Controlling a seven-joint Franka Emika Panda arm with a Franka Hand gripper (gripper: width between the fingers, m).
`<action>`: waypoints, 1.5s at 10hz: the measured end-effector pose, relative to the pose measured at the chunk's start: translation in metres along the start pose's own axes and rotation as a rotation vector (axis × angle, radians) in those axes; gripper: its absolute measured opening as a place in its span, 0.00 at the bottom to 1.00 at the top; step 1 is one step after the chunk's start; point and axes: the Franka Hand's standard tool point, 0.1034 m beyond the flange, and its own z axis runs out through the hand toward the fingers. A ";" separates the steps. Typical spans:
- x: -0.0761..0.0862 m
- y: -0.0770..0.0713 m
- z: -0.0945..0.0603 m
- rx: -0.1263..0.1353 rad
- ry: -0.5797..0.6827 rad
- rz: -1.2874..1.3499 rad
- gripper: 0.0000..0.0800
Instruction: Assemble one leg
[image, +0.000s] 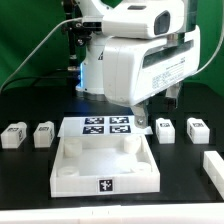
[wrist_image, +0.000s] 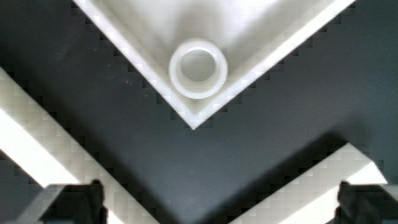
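Wrist view shows the tool (wrist_image: 217, 205) spread apart, empty, over the table beside a round corner socket (wrist_image: 196, 68).

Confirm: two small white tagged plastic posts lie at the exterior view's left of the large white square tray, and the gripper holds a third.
Not quite: the gripper holds nothing; the wrist view shows its fingers apart and empty. The two small white tagged posts do lie left of the large white square tray.
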 end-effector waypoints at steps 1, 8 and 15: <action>0.000 0.000 0.000 0.000 0.000 0.000 0.81; -0.022 -0.028 0.016 -0.014 0.010 -0.282 0.81; -0.077 -0.033 0.033 -0.066 0.015 -0.822 0.81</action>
